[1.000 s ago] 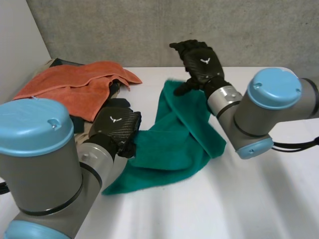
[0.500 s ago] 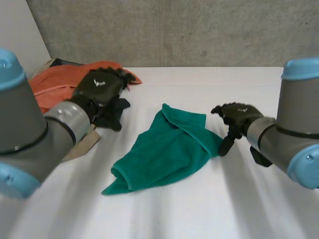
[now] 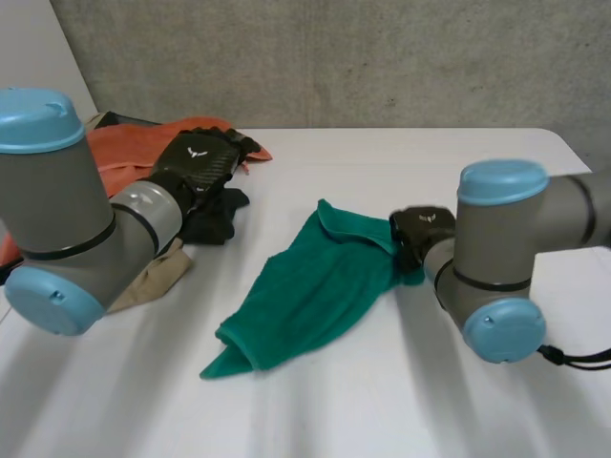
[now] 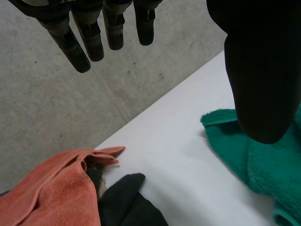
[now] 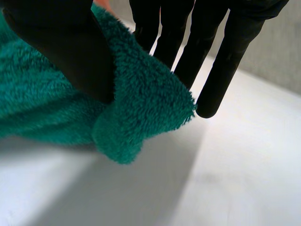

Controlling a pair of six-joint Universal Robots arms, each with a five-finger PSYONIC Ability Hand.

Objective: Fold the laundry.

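A green towel [image 3: 305,286] lies crumpled and partly folded over itself in the middle of the white table [image 3: 382,401]. My right hand [image 3: 420,231] is at the towel's right corner. In the right wrist view its thumb [image 5: 61,42] and straight fingers [image 5: 221,56] pinch that corner of the green towel [image 5: 141,108]. My left hand [image 3: 196,164] hovers at the back left over a pile of laundry, apart from the towel. Its fingers [image 4: 89,33] are straight and hold nothing, with the green towel [image 4: 263,165] beside its thumb.
An orange towel [image 3: 119,153] lies at the back left on the pile, with a dark garment [image 3: 215,215] and a beige cloth [image 3: 153,277] beside it. The orange towel [image 4: 51,188] and dark garment [image 4: 127,197] lie under my left hand. A grey wall stands behind the table.
My left hand let go of the towel's left side and moved back over the pile. My right hand came down from its raised place and closed on the towel's right corner.
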